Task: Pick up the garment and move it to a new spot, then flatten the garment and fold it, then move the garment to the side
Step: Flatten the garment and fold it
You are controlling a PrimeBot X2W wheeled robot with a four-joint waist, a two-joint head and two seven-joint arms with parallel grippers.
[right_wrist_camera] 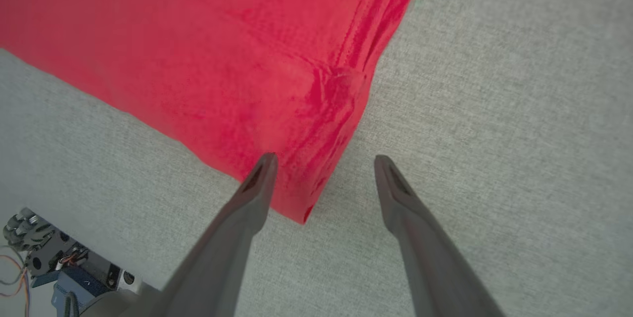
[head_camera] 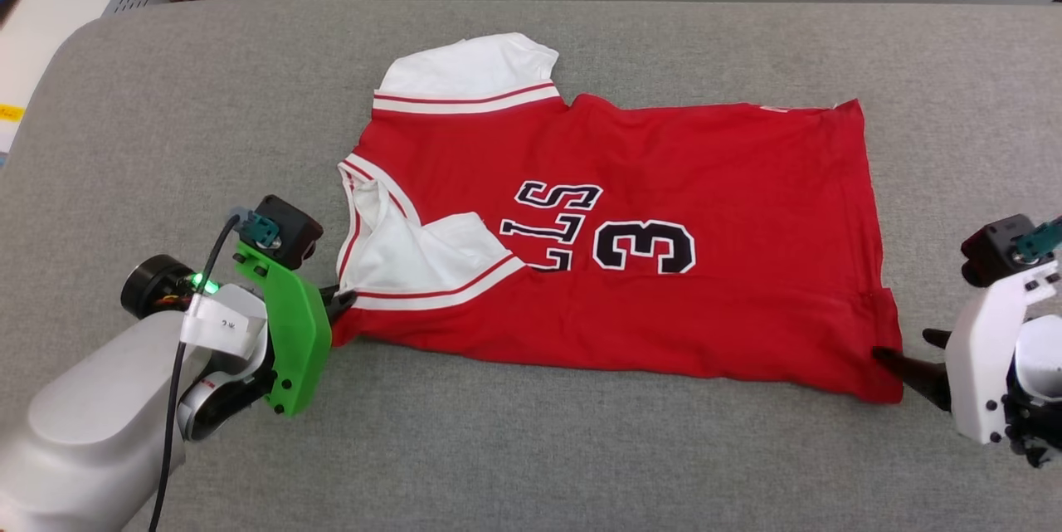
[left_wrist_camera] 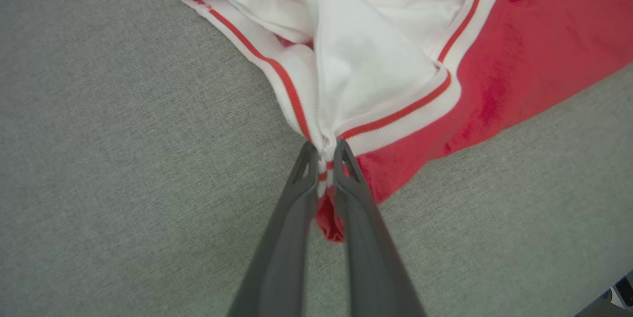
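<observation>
The garment (head_camera: 713, 183), a red jersey with white sleeves and black lettering, lies spread on the grey table, collar end toward the left. One white sleeve is folded over the front. My left gripper (left_wrist_camera: 324, 151) is shut on the garment's near left corner, pinching striped trim and red cloth (left_wrist_camera: 395, 60); in the head view the left gripper (head_camera: 342, 300) sits at that corner. My right gripper (right_wrist_camera: 324, 158) stands open at the garment's near right hem corner (right_wrist_camera: 301, 193), one finger over the cloth and one over bare table. The right gripper (head_camera: 908, 353) touches that corner in the head view.
The grey cloth-covered table (head_camera: 531, 449) extends all around the garment, with free room in front and to both sides. A white box (head_camera: 58, 1) stands off the table's far left corner.
</observation>
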